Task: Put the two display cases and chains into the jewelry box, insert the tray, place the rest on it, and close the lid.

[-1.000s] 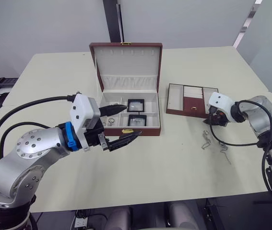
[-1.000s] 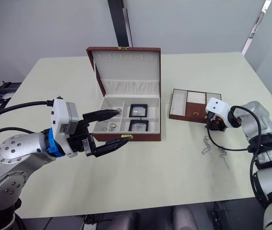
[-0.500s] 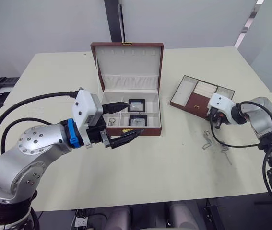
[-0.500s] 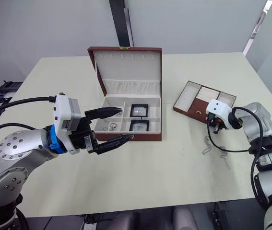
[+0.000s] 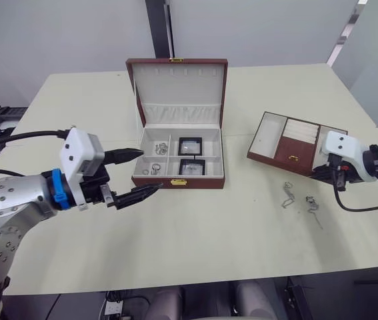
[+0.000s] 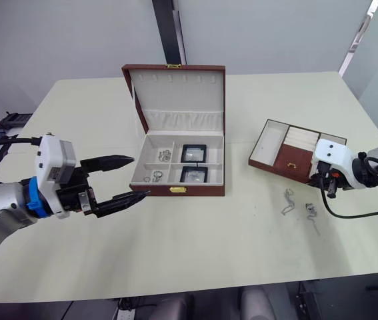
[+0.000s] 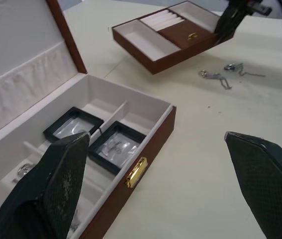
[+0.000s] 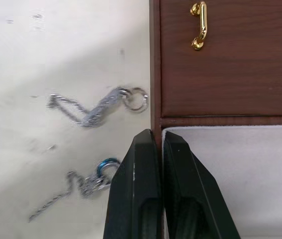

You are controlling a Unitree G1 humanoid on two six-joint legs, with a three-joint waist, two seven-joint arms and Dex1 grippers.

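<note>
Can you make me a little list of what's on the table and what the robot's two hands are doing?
jewelry box: open on the table, lid standing up
display cases: both inside the box
chains: in the box's left compartments
tray: lifted by one edge
right gripper: jaws shut on the tray's wall
left gripper: jaws open, empty, beside the box
loose jewellery: two silvery pieces on the table

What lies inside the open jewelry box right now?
Inside the jewelry box, two display cases fill the right compartments and silver chains lie in the left ones. The front wall hides part of the nearest compartments.
</note>
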